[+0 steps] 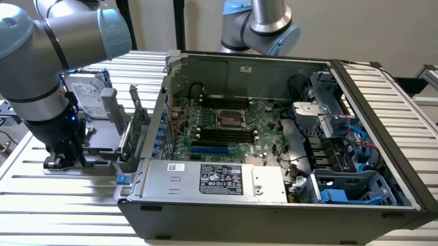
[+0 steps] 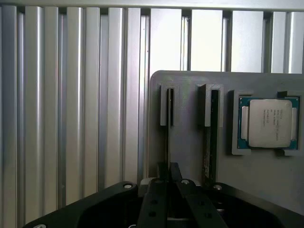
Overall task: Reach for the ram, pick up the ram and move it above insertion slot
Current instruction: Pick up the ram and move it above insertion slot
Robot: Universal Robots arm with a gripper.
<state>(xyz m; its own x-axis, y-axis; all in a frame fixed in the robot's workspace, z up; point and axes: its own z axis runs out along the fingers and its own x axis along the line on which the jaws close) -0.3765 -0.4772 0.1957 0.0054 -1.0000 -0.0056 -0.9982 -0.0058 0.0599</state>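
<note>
Grasp step, by my read: the gripper (image 2: 168, 172) is down at the grey holder (image 2: 187, 83) on the counter (image 2: 71, 104), jaws pinching the ram (image 2: 169, 137) where it stands edge-on in its slot (image 2: 164, 107), so any lift wants a straight pull along that slot.

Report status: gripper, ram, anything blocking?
Gripper down on the gray holder, at the ram. Ram on edge in its holder slot, not lifted. Second stick in the next slot, CPU beside it; nothing between gripper and ram.
</note>
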